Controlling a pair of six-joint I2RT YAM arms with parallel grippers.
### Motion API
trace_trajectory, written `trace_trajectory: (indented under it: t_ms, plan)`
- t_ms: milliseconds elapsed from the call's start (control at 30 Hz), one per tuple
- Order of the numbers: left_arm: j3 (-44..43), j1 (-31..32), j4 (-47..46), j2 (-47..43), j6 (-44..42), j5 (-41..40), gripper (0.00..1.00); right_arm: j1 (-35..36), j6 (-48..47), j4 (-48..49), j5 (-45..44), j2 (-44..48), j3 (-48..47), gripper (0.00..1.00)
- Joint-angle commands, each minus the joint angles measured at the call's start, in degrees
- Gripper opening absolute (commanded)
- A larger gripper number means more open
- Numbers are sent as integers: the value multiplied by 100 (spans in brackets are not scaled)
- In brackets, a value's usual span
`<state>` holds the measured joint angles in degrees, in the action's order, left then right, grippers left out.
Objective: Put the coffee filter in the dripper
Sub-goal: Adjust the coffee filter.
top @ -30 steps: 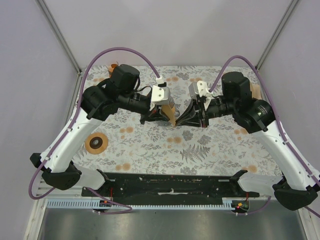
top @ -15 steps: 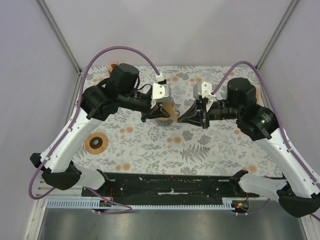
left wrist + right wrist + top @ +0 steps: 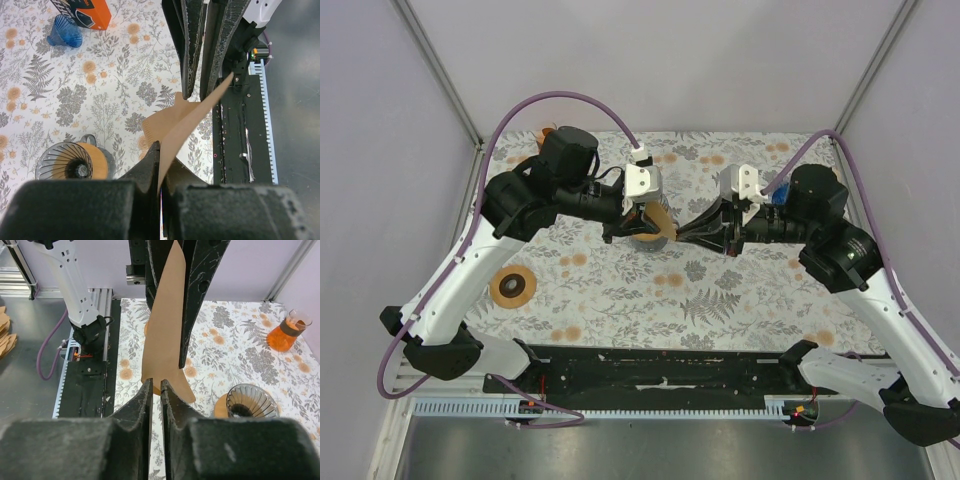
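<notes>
A brown paper coffee filter (image 3: pixel 185 120) is pinched flat in my left gripper (image 3: pixel 161 146), above the table; it also shows in the top view (image 3: pixel 661 217). The glass dripper (image 3: pixel 70 162) on its orange base stands just beside and below the filter, and shows in the right wrist view (image 3: pixel 250 402). My right gripper (image 3: pixel 161 384) faces the left one; its jaws stand a narrow gap apart with nothing between them, and the filter (image 3: pixel 165 330) hangs just beyond their tips. In the top view the left gripper (image 3: pixel 645 226) and the right gripper (image 3: pixel 686 236) meet over the dripper (image 3: pixel 648 240).
An orange box (image 3: pixel 85 12) and a blue ribbed dripper (image 3: pixel 64 32) lie at the table's right back. A glass carafe of orange liquid (image 3: pixel 289 330) stands at the left back. A tape roll (image 3: pixel 512 286) lies at the left. Spare filters (image 3: pixel 5 335) are stacked off the table.
My right arm has swung a little to the right, but its jaw tips have stayed close to the filter. My left gripper has kept the filter and barely moved.
</notes>
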<state>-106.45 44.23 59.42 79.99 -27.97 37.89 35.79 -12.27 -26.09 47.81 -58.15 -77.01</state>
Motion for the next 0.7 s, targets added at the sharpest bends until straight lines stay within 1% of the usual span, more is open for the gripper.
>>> trace_trajectory:
  t_ms: [0, 167, 333, 433, 500, 600, 667]
  plan:
    - [-209, 25, -229, -36, 186, -10, 2, 33, 146, 420, 229, 76, 64, 20]
    - [-209, 25, -220, -62, 169, -36, 2, 33, -99, 271, 194, 146, 169, 27]
    - [-200, 16, -141, -97, 72, 25, 2, 24, -881, -457, -543, 251, 204, 31]
    - [-174, 25, -27, -106, -103, 87, 2, 24, -1329, -880, -607, 234, 38, 39]
    - [-130, 33, 17, -123, -174, 87, 2, 24, -1436, -1003, -624, 182, -42, 44]
    - [-112, 33, 44, -115, -209, 131, 2, 16, -1453, -1030, -791, 41, -138, 44]
    - [-147, 33, 52, -115, -209, 149, 2, 24, -1462, -1047, -809, -64, -235, 38]
